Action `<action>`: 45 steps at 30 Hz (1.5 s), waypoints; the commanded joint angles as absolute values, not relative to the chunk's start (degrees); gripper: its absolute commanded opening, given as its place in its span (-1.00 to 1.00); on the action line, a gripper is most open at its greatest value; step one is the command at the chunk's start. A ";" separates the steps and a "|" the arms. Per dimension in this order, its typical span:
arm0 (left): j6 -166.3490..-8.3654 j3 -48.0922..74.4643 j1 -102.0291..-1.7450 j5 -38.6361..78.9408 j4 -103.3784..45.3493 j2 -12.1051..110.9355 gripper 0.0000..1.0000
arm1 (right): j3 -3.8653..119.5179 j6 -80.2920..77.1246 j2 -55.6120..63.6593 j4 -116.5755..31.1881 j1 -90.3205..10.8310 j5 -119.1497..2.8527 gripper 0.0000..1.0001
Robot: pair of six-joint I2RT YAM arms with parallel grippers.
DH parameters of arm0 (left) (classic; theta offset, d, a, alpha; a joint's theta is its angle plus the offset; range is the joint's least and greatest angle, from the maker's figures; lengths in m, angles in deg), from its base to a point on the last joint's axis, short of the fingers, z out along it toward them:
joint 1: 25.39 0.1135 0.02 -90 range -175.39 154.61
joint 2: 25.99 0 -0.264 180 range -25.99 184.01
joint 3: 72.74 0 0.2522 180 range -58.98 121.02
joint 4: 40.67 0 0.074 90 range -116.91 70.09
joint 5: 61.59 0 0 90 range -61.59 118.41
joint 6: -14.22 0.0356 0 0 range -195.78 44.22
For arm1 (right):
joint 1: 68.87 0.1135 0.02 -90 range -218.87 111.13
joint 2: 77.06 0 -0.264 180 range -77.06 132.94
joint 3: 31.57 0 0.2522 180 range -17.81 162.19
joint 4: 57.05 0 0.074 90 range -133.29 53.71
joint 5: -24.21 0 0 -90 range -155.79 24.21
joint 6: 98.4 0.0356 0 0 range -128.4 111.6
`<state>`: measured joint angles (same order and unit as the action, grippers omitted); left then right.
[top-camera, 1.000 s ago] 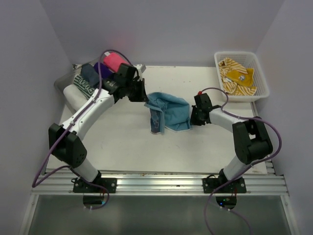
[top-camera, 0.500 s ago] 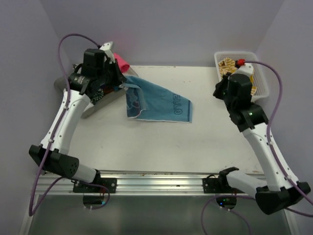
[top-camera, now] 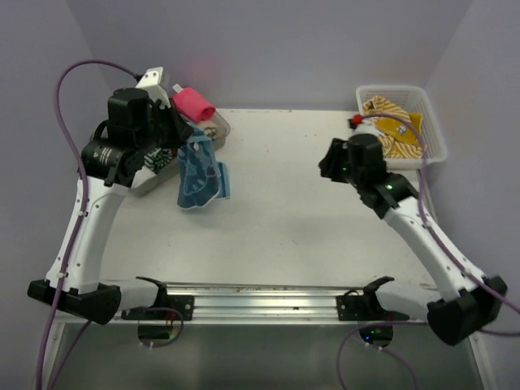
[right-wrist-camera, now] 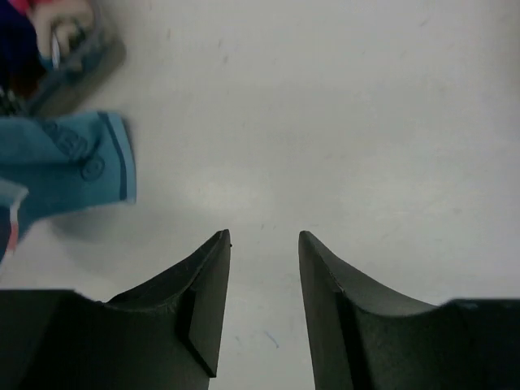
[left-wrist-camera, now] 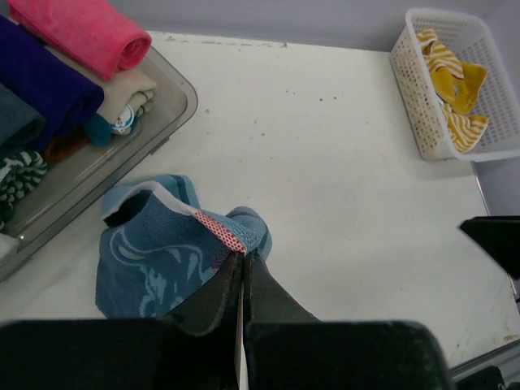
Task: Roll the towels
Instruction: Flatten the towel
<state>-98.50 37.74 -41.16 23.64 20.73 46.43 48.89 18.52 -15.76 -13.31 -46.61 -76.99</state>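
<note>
A light blue towel [top-camera: 201,172] with dark lettering hangs bunched from my left gripper [top-camera: 188,140], next to the clear tray. In the left wrist view that gripper [left-wrist-camera: 245,255] is shut on the towel [left-wrist-camera: 150,264] at its red-dotted hem. My right gripper [top-camera: 328,162] hovers over the table right of centre. It is open [right-wrist-camera: 264,236] with nothing between its fingers, and the blue towel [right-wrist-camera: 69,166] lies off to its left. A rolled hot pink towel [top-camera: 193,103] tops the tray. Mustard-yellow striped towels [top-camera: 394,130] lie in the white basket.
The clear tray [left-wrist-camera: 177,107] at the back left holds several rolled towels, purple, dark blue and patterned. The white lattice basket [top-camera: 432,140] stands at the back right corner. Purple walls close in on three sides.
The right gripper has opened, swinging back toward the table's middle right. The left arm has lifted the towel leftward to the tray, so it now hangs bunched.
</note>
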 commanded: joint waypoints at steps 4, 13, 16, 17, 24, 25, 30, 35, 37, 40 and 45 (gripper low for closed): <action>-97.31 39.19 -40.94 25.51 23.01 48.10 -1.00 | 48.10 22.36 2.99 -22.01 -31.71 -71.85 0.14; -96.35 41.47 -40.94 29.19 26.87 47.84 -1.00 | 68.38 21.66 35.69 -23.07 -21.06 -74.49 0.27; -95.99 41.74 -40.86 30.78 27.84 46.79 -1.00 | 74.27 21.75 42.89 -22.46 -20.45 -74.40 0.26; -95.99 41.74 -40.86 30.87 28.11 46.70 -1.00 | 75.95 21.57 44.39 -21.07 -19.83 -74.58 0.25; -96.34 41.48 -40.86 30.52 28.37 46.17 -1.00 | 84.23 22.01 53.63 -18.50 -17.28 -78.87 0.21; -96.26 41.39 -40.86 30.35 28.37 45.99 -1.00 | 84.15 22.79 54.07 -18.50 -17.28 -79.58 0.20; -96.34 40.69 -40.86 30.43 28.37 45.64 -1.00 | 83.79 23.86 54.69 -18.77 -17.28 -81.87 0.24; -96.43 40.07 -40.86 29.82 28.11 45.29 -1.00 | 87.92 24.56 58.11 -16.84 -17.28 -85.65 0.21; -96.52 39.72 -40.86 29.82 27.93 45.03 -1.00 | 90.11 24.56 60.05 -16.66 -17.28 -86.09 0.07; -96.52 39.46 -40.86 29.73 27.93 45.02 -1.00 | 91.97 24.65 61.28 -16.31 -17.19 -86.35 -0.65; -96.61 38.75 -40.86 29.73 27.58 45.72 -1.00 | 82.52 25.70 53.13 -17.89 -17.80 -88.90 -1.00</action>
